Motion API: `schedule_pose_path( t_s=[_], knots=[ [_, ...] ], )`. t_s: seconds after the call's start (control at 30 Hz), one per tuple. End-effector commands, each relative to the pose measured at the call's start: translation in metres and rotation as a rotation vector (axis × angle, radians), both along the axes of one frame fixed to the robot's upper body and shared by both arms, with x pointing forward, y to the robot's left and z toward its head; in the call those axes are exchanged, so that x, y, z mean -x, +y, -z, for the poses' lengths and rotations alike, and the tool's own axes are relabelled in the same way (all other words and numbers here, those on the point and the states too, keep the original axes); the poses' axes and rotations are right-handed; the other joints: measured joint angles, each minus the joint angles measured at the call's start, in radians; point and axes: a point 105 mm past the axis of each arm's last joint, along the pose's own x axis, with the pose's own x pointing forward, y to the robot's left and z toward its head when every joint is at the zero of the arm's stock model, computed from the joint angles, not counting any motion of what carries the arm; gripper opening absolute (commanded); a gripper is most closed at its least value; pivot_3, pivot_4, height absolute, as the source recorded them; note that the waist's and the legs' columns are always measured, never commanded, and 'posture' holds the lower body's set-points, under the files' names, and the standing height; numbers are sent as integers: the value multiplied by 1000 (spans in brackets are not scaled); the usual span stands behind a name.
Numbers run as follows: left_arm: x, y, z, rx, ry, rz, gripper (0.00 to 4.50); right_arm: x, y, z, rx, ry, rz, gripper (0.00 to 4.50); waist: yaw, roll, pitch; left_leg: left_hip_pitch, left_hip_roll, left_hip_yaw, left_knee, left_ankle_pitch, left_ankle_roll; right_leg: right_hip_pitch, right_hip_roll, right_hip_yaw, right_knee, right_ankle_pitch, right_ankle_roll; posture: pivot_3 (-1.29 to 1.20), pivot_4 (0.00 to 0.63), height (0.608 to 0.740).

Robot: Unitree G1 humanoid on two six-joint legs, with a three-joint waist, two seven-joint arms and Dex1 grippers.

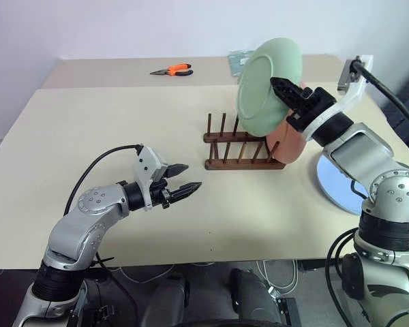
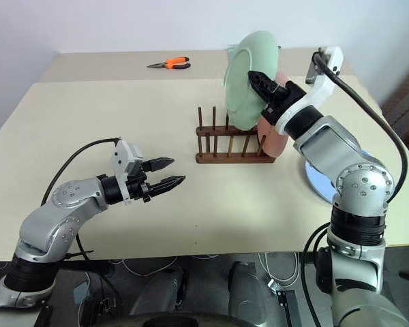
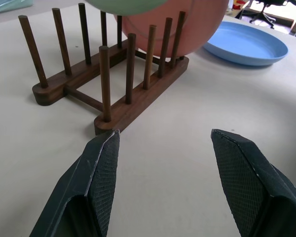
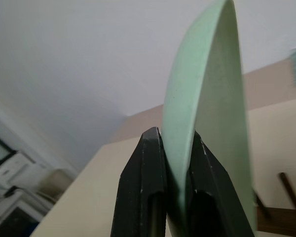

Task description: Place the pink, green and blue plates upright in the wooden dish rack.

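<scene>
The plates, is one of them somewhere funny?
Nothing is broken or spilled. The blue plate lies flat on the table, not in the rack. The pink plate stands upright at the rack's end, and the right gripper holds the green plate tilted over it.

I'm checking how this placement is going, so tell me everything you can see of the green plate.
The green plate is round, shallow, pale mint and matte, like plastic. It is held upright on edge, slightly tilted, above the wooden dish rack, not yet seated between the pegs. The right hand pinches its rim between both fingers. It overlaps the pink plate, which already stands in the rack; whether the two touch cannot be told.
</scene>
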Motion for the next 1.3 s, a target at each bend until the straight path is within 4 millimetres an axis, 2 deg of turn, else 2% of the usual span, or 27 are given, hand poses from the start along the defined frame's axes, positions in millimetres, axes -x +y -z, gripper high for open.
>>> schedule_pose_path(
  t_s=[0.03,0.17,0.4,0.5,0.67,0.73,1.23,1.27,1.3],
  knots=[
    [4,-4,-8,7,-35,25,3046,9,-7,-12,14,-51,33,10,1,0,0,0,0,0,0,0,0,0,0,0,0,0,0,0,150,740],
    [4,-5,-8,8,-33,31,3046,8,-11,-7,38,-40,57,10,0,0,0,0,0,0,0,0,0,0,0,0,0,0,0,0,150,740],
    [4,-6,-8,8,-31,34,3046,11,0,3,54,12,1,10,0,0,0,0,0,0,0,0,0,0,0,0,0,0,0,0,150,740],
    [5,-7,-6,9,-25,33,3046,9,3,2,80,8,7,1104,0,0,0,0,0,0,0,0,0,0,0,0,0,-1,1,0,150,740],
    [5,-7,-6,13,-21,30,3046,8,5,-4,115,-21,9,3674,0,0,0,0,0,0,0,0,0,0,0,0,0,-1,1,0,150,740],
    [5,-8,-6,14,-20,28,3046,5,4,-3,141,-23,26,4490,1,0,0,0,0,0,0,0,0,0,0,0,0,-1,1,0,150,740],
    [3,-11,-7,22,-24,29,3046,-1,1,7,221,14,27,4490,2,0,0,0,0,0,0,0,0,0,0,0,-1,-2,2,0,150,740],
    [3,-11,-7,22,-24,29,3046,-1,1,8,222,19,22,3966,2,0,0,0,0,0,0,0,0,0,0,0,-1,-2,2,0,150,740],
    [3,-11,-8,23,-25,30,3046,-2,1,9,224,23,20,3632,2,0,0,0,0,0,0,0,0,0,0,0,-1,-2,2,0,150,740]
  ],
)
